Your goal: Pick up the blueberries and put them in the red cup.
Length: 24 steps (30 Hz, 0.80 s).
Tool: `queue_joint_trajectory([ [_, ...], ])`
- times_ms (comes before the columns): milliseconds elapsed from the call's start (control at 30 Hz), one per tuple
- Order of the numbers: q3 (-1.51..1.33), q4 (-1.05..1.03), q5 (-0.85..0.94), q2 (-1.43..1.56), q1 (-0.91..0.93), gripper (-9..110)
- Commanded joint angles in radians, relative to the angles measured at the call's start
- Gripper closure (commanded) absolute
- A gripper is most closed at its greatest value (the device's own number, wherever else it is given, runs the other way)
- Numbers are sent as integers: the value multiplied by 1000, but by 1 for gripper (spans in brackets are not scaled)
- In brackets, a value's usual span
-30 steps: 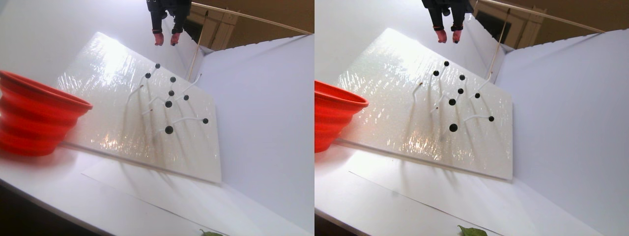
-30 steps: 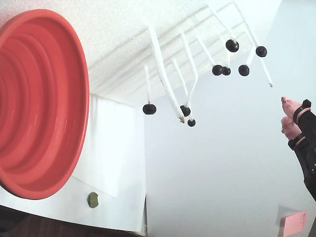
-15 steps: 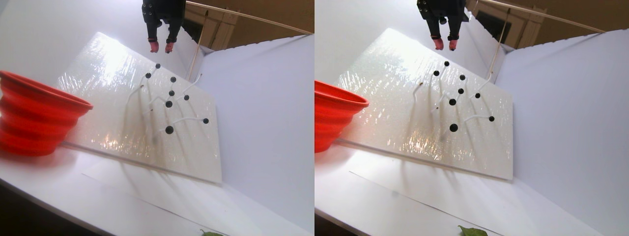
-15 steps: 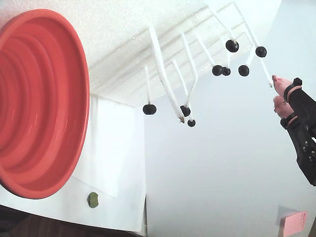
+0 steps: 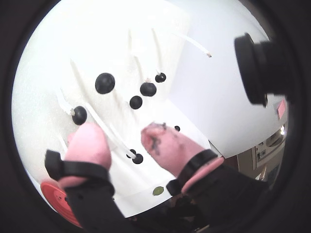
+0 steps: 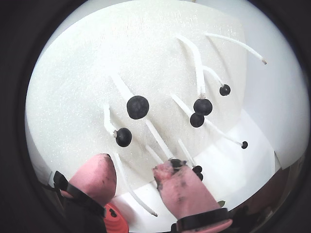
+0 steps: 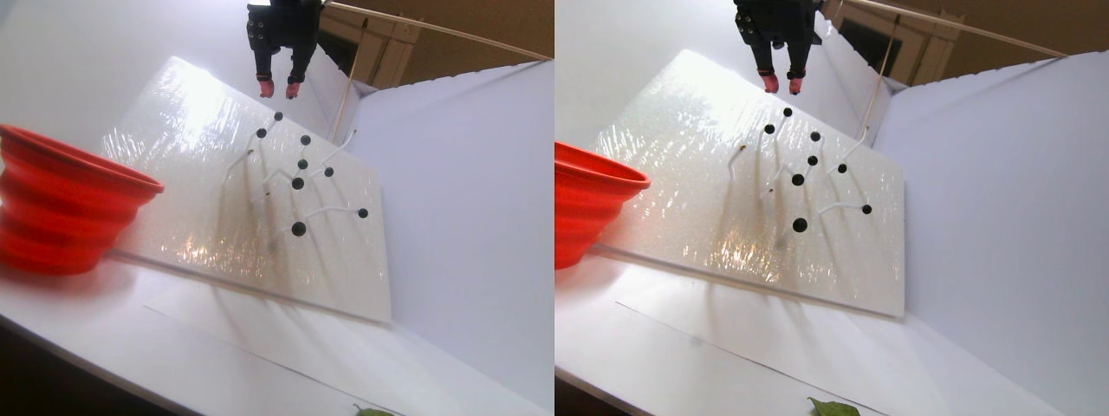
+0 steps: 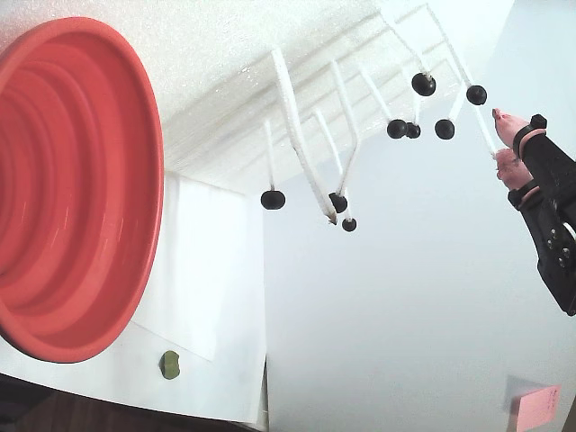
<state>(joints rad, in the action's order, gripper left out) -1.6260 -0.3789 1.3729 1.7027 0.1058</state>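
Several blueberries (image 7: 297, 183) are small black balls on white stalks that stick out of a white foam board (image 7: 173, 173). They also show in the fixed view (image 8: 424, 84) and in both wrist views (image 5: 105, 83) (image 6: 138, 107). My gripper (image 7: 279, 88) hangs open just above the topmost berry (image 7: 278, 115). In the fixed view the gripper (image 8: 501, 139) straddles the tip of a bare white stalk, right of a berry (image 8: 476, 94). Its pink fingertips (image 5: 87, 141) hold nothing, and a stalk runs between them (image 6: 133, 167). The red cup (image 8: 72, 180) stands at the left (image 7: 69, 208).
A small green lump (image 8: 169, 364) lies on the white paper below the cup. A pink note (image 8: 537, 405) sits at the lower right. A green leaf (image 7: 832, 407) lies at the front edge. A thin wooden stick (image 7: 351, 78) leans behind the board.
The gripper has come steadily closer to the berries. It dropped toward the top berry in the stereo view and moved up and left onto the bare stalk tip in the fixed view. It stayed open.
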Motion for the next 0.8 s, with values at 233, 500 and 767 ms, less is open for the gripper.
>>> queue_joint_trajectory([
  [233,179,51,15,-48,25,84],
  [500,229,75,12,-101,20,84],
  [767,267,91,3,-146,17,84],
])
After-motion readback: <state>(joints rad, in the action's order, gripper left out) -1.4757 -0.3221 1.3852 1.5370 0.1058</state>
